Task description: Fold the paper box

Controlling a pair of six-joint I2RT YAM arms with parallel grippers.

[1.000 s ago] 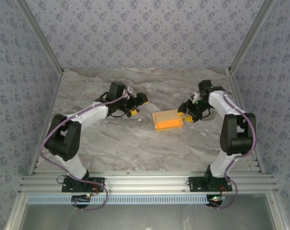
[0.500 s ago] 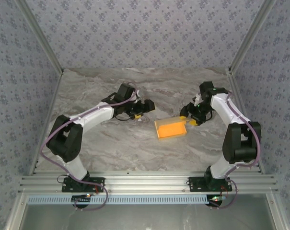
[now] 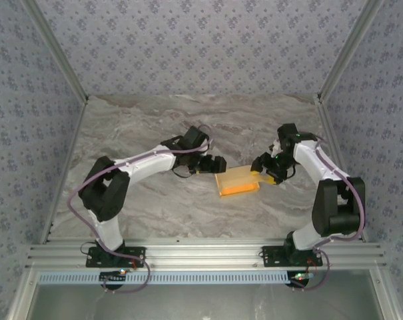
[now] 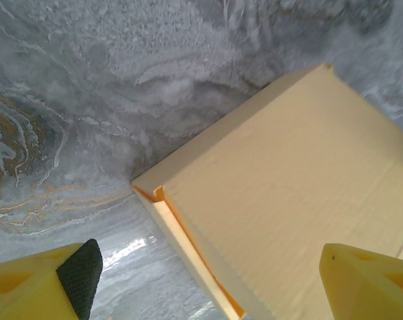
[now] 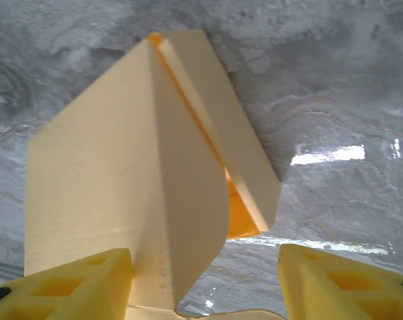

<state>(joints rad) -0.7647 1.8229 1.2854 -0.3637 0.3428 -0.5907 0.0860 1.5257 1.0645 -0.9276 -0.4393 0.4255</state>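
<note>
Backdrop: walls papered in a grey-blue flowered pattern (image 3: 188, 47) close off three sides.
Surface: a grey marbled top (image 3: 154, 207) with pale swirls. A ribbed aluminium rail (image 3: 201, 253) runs along its near edge and carries both arm bases.
Left arm: it reaches from the near-left corner towards the middle of the surface. The left gripper (image 3: 218, 165) sits just beside the left edge of the box.
Left fingers: yellow, one with a black pad (image 4: 81, 270), and spread wide. In the left wrist view they stand either side of the box's corner, and no contact with it can be seen.
Paper box: an orange-yellow thin cardboard box (image 3: 237, 181), partly folded. It lies right of the surface's middle, about halfway between the far and near edges and between the two grippers. The left wrist view shows a flat top panel and a narrow open seam with brighter orange inside.
Right arm: it bends in from the near-right corner. The right gripper (image 3: 266, 172) is at the box's right edge.
Right fingers: yellow blocks (image 5: 74, 287) held well apart. In the right wrist view a curved top flap rises between them, with the orange interior open beneath. I cannot tell whether either finger touches the flap.
</note>
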